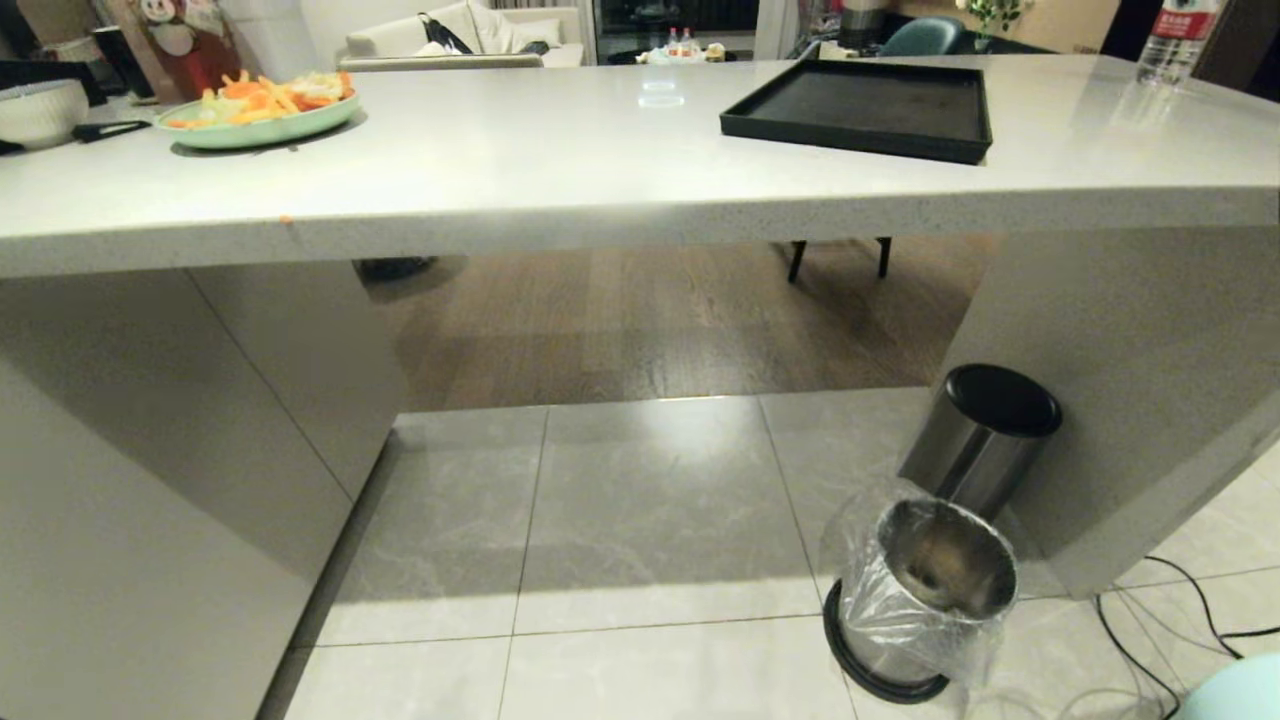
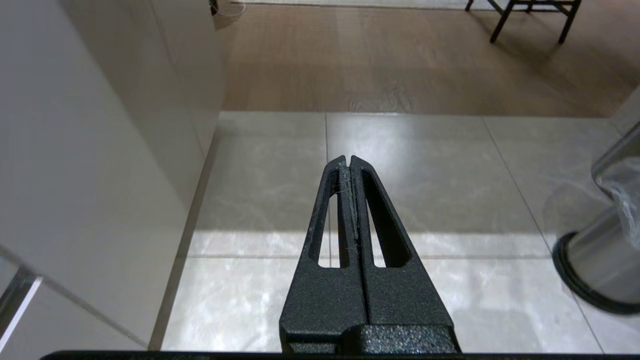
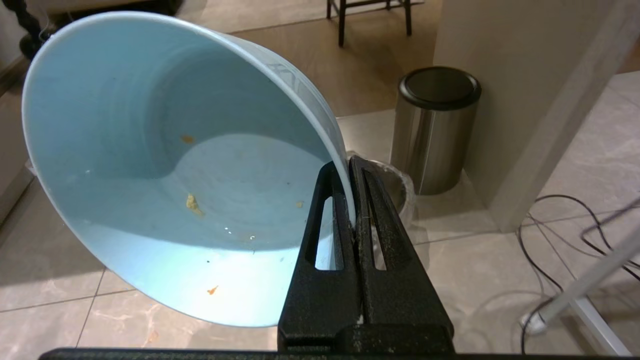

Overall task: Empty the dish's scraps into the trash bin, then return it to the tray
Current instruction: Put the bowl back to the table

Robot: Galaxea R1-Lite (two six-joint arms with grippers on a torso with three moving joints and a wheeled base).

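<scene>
My right gripper [image 3: 350,162] is shut on the rim of the dish [image 3: 165,165], a light-blue bowl held tilted on its side above the floor. Only small yellow and orange specks of scraps [image 3: 191,202] cling to its inside. The trash bin [image 1: 925,590], shiny steel with a clear bag liner, stands on the tiles just beyond the gripper, partly hidden behind its fingers [image 3: 390,235]. An edge of the dish [image 1: 1245,692] shows at the lower right corner of the head view. The black tray [image 1: 870,105] lies bare on the counter. My left gripper [image 2: 346,159] is shut on nothing, low over the tiles.
A black-topped steel bin [image 1: 985,430] stands behind the trash bin, against the counter's right support. The green plate of vegetable slices [image 1: 255,110], a grey-white bowl [image 1: 40,110] and a water bottle [image 1: 1180,40] are on the counter. Cables [image 1: 1180,610] trail on the floor at right.
</scene>
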